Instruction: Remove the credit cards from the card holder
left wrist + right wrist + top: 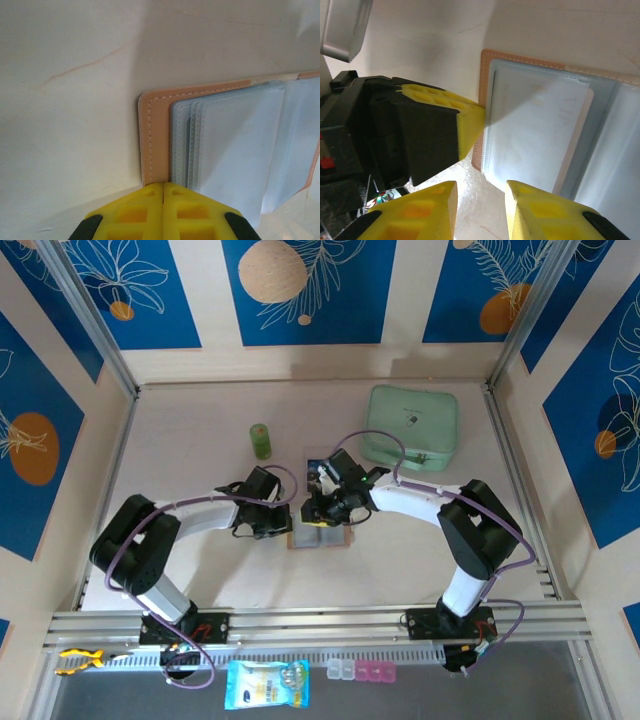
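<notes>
Now, pale table [200,430]: card holder [320,538] lies open and flat at centre, between both arms, spread looking left-right. Left gripper [163,197], fingers together, tip pinning holder's tan left edge. Right gripper [480,200], jaws apart, nothing between, hovers over clear sleeves [520,165]; nearer arm for pull. Pale credit card [545,115] seems tucked in top sleeve; likely draws out away from pinned edge.

pale table [200,420] with open card holder [325,538], green cylinder [260,440], mint pouch [411,426]
</notes>
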